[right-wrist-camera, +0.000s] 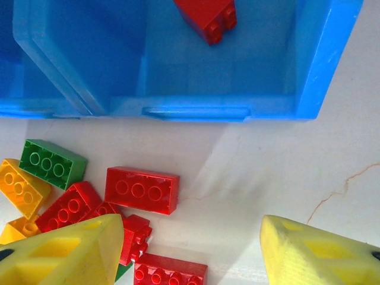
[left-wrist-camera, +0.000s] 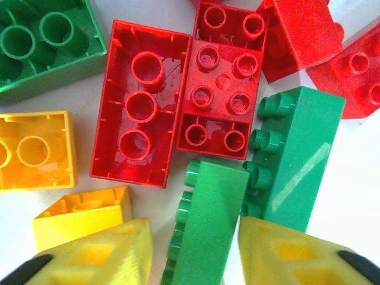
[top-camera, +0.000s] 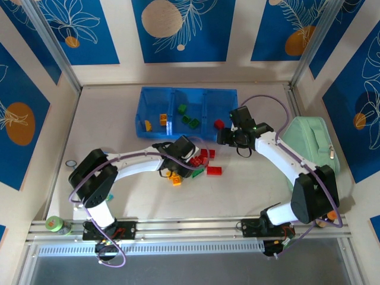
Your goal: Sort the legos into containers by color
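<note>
Legos lay heaped on the counter just before the tray, where the left hand, spread, straddled a green brick and would next need to close and carry it to the tray's middle bin; the right hand hung spread, empty.

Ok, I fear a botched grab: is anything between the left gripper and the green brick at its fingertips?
Nothing visible does: the green brick sits between the fingers of the left gripper. A second green brick lies close beside it.

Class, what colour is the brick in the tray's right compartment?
Red. The brick shows best in the right wrist view.
</note>
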You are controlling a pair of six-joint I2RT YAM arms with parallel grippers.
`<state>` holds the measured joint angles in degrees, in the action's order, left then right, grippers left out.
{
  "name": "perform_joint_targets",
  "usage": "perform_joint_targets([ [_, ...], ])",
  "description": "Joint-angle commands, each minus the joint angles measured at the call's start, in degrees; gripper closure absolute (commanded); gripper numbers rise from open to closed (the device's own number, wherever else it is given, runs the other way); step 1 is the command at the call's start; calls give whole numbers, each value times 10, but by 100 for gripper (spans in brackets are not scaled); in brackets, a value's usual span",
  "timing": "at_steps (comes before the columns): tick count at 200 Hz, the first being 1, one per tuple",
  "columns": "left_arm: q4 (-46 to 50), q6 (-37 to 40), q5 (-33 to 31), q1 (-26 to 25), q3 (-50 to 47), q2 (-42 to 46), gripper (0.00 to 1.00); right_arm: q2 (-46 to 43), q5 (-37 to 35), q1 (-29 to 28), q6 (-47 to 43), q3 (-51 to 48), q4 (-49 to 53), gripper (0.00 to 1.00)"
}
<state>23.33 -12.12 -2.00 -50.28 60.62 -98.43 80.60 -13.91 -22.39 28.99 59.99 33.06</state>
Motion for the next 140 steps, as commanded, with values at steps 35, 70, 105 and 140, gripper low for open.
perform_joint_targets([
  [35, 40, 2, -22, -11, -2, -20, 48, -29, 7, 8, 13, -23, -17, 37],
  [70, 53, 0, -27, -19, 3, -22, 55, -38, 12, 15, 15, -36, -22, 37],
  [105, 56, -10, -28, -31, 2, -18, 57, -52, 18, 24, 19, -55, -30, 37],
  [140, 68, -14, -40, -36, 9, -9, 55, -62, 26, 33, 21, -68, -36, 37],
])
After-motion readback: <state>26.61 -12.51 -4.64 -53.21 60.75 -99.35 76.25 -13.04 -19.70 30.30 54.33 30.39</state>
